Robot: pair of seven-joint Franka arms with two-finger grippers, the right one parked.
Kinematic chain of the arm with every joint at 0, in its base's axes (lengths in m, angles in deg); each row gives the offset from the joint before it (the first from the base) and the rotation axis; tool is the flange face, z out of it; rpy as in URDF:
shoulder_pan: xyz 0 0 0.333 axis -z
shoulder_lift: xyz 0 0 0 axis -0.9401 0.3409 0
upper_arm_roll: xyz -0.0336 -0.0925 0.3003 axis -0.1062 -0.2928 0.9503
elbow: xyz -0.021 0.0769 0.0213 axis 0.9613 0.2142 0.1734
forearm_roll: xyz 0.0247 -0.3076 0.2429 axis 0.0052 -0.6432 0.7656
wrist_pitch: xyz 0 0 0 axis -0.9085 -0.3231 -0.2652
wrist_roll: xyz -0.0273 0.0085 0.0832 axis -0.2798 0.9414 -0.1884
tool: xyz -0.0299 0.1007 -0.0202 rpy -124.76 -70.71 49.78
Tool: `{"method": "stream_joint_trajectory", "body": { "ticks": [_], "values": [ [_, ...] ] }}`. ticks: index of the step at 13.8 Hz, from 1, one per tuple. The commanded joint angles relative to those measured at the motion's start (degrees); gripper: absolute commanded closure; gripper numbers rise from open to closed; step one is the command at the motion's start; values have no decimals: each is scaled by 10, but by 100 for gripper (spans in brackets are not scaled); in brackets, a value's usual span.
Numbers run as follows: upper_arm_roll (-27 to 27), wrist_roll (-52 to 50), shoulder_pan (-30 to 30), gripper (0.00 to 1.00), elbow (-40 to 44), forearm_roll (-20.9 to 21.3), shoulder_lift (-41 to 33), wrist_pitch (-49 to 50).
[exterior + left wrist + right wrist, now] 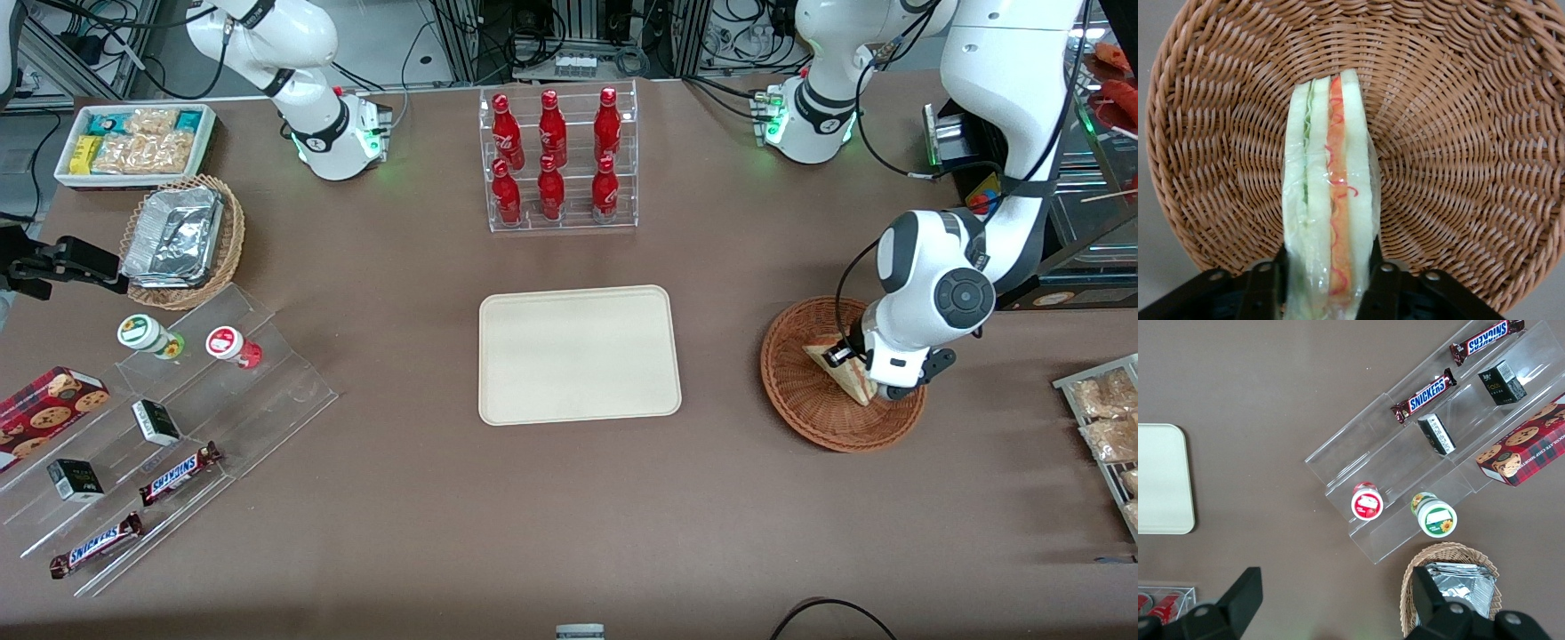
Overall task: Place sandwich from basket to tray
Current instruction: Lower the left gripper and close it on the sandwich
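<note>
Front view: the left arm's black two-finger gripper (855,363) sits low inside the round reddish-brown woven wicker basket (805,404), directly on the pale beige triangular sandwich wedge (846,378) lying in that basket; the flat cream-beige rectangular tray (579,354) is well apart from the basket, toward the parked arm's end of the table, with nothing on it. Left wrist view: the gripper (1327,283) is clamped on the sandwich (1330,220), one black finger (1383,288) pressed to each bread face, the red-orange and green filling stripe standing edge-up over the basket's (1458,127) weave. Right wrist view: only a bare edge of the tray (1161,480) shows.
</note>
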Motion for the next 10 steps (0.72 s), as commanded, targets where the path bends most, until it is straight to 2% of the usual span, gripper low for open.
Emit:
{"method": "stream_joint_trajectory", "body": {
  "ticks": [1,6,10],
  "values": [
    [-2,-8,-1,100,-11,8,-23,-2],
    [-15,-2,23,100,55,15,-58,122],
    [-16,-9,95,100,159,7,-38,243]
  ]
}}
